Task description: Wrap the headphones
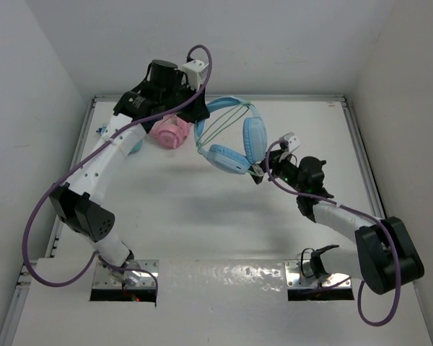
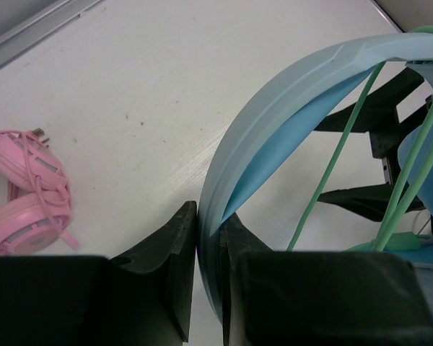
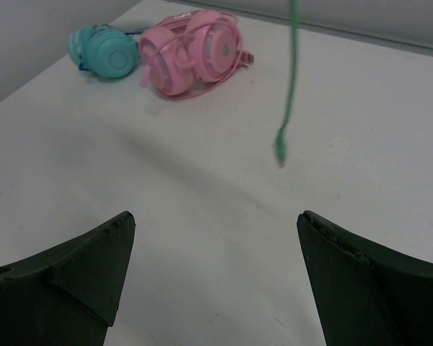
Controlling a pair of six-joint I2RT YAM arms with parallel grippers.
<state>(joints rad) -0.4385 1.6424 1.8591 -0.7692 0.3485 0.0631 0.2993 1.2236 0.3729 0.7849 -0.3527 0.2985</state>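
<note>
Clamping close to the lens with the left gripper (image 2: 208,216), fingers nearly together on the wide headband of the headphones (image 2: 289,79), apparently holding them lifted off the table (image 2: 130,108). Spreading the right gripper (image 3: 216,216) wide, gripping nothing. Dangling ahead of those open fingers, above their tips: the loose end of the pale-green cable (image 3: 281,148). Crossing the band just right of the left fingers: several cable strands. Lying far beyond the right fingertips, off to their left: pink headphones (image 3: 195,50) and teal headphones (image 3: 105,50). Winding, seemingly partway. Probably needing next: reaching forward, closing on the hanging end, carrying it round again.
</note>
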